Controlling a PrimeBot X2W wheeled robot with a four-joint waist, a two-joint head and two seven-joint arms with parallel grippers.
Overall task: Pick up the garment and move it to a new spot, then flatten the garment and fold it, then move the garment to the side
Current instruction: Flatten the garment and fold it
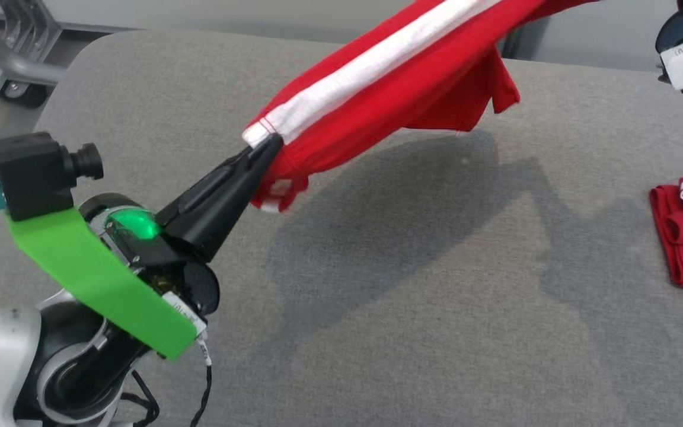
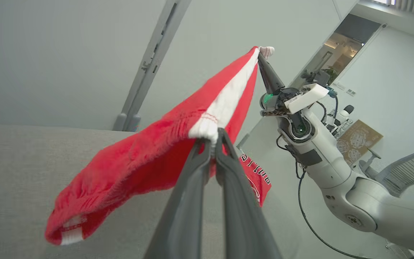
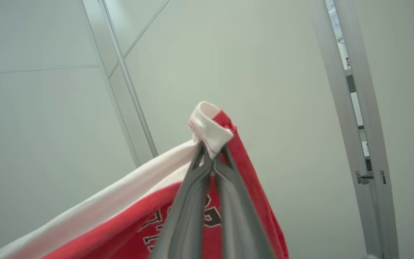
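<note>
Garment, red with a broad white stripe, hangs in the air clear of the grey counter, stretched between our two claws. Our left claw has its two dark fingers pressed together on a white-hemmed corner at the lower left end of the cloth. In the left wrist view the fingertips pinch that hem tightly. Our right claw is clamped the same way on the opposite end, where a white fold of hem pokes out above the closed fingers. That end sits higher, so in the head view the stripe runs as a taut slope up from left to right, and the rest of the red fabric sags below it. Dark lettering shows on the fabric, too cropped for us to read. The garment's shadow lies on the counter beneath it. A second red-and-white cloth lies bunched at the counter's right edge, well apart from the held one.
</note>
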